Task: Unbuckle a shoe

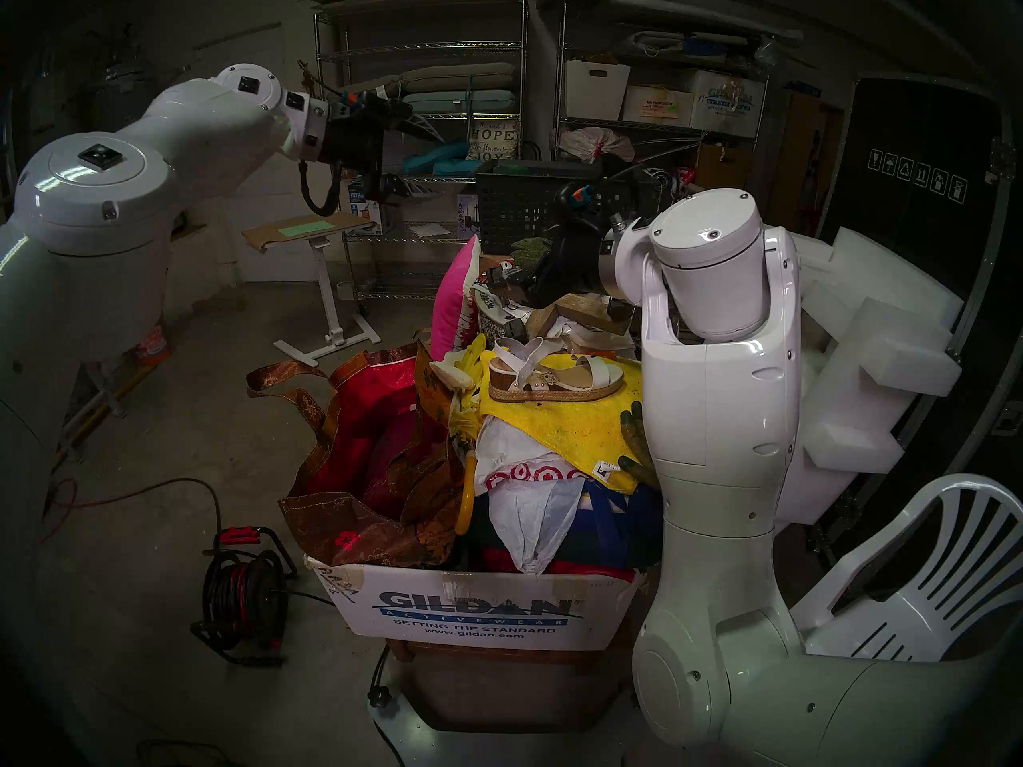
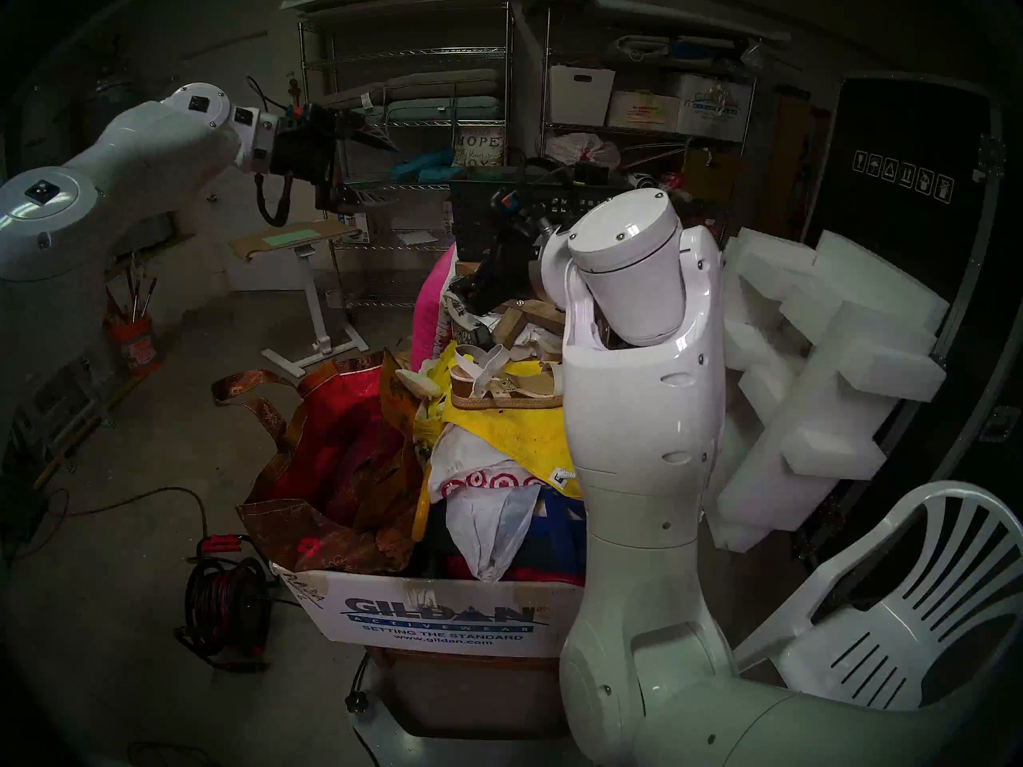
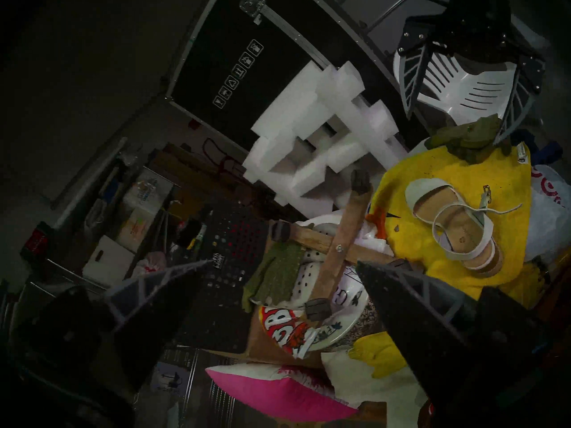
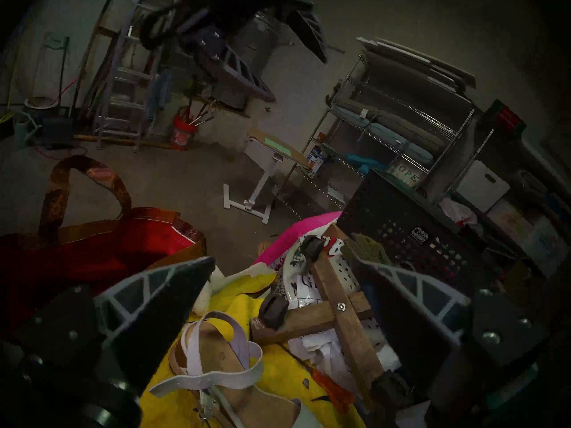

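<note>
**Strap lies loose, both arms clear of the sandal**

Clutter fills a Gildan cardboard box (image 1: 476, 611) to the brim, and the work sits on top of that heap. Largest of what matters is the yellow towel (image 1: 581, 423) draped over the pile's far right part. On it, near the towel's far edge, the shoe (image 1: 553, 375) rests upright on its jute sole, toe band toward the right arm.

From the left wrist view the ankle strap's long end trails free across the towel, and the small metal buckle (image 3: 485, 192) stands apart from it on its own short tab; I judge the strap already out of the buckle, so the unbuckling looks done, though the pin itself is too small to read.

The left gripper (image 1: 409, 121) hangs high and well off to the left, jaws spread wide, holding nothing. The right gripper (image 4: 284, 282) hovers above the pile beyond the shoe's heel, equally wide and empty. What remains, at most, is pulling the arms back.
</note>
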